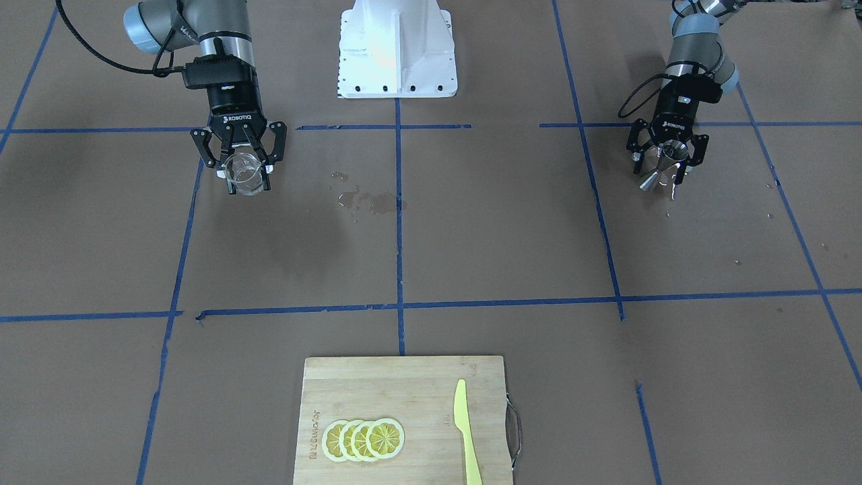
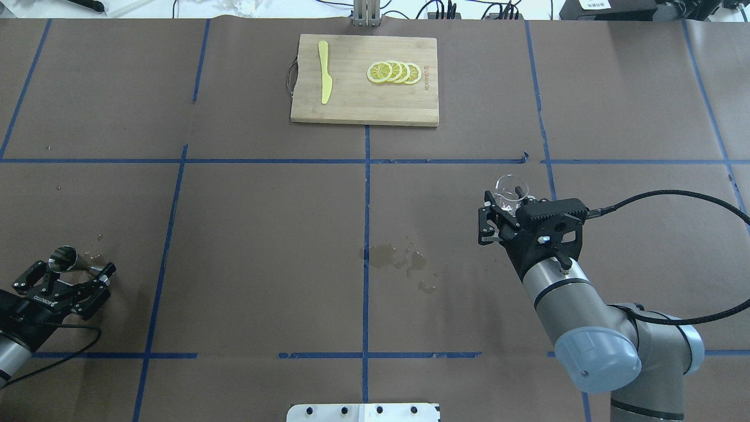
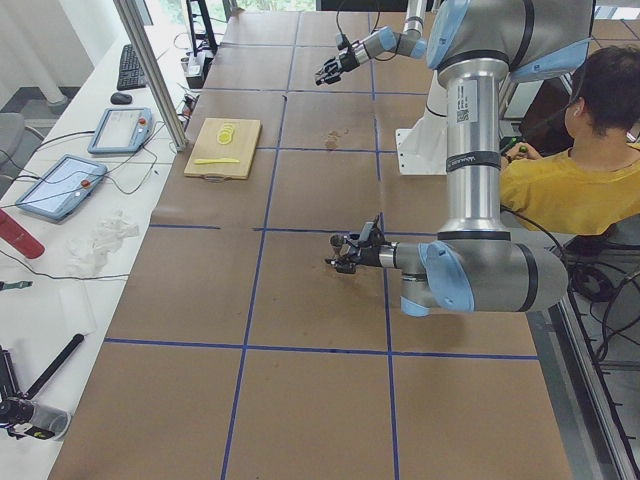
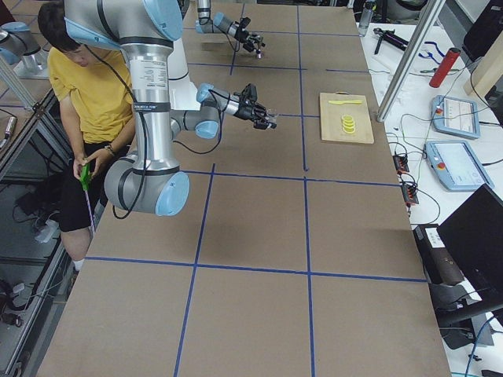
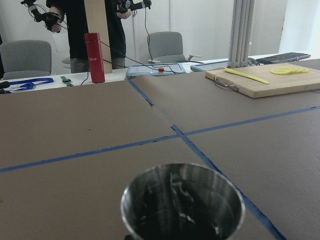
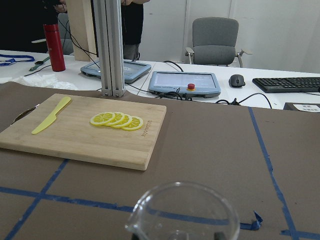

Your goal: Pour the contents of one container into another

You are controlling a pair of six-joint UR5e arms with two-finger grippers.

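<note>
The clear glass cup (image 1: 244, 174) is gripped by my right gripper (image 1: 246, 167) and held above the table, well apart from the other arm. From overhead the cup (image 2: 511, 189) pokes out beyond the right gripper (image 2: 501, 206). Its rim and spout (image 6: 182, 212) fill the bottom of the right wrist view, and it looks empty. My left gripper (image 1: 662, 170) holds the steel jigger (image 1: 663, 165) upright, low over the table. Overhead, the jigger (image 2: 65, 259) sits in the left gripper (image 2: 71, 271) at the far left. The left wrist view shows its open top (image 5: 182, 202).
A wet spill (image 2: 398, 258) marks the paper near the table's middle, with drops by the jigger. A wooden cutting board (image 2: 351, 105) at the far edge carries a yellow knife (image 2: 325, 79) and lemon slices (image 2: 394, 72). A seated person (image 3: 570, 170) is behind the robot.
</note>
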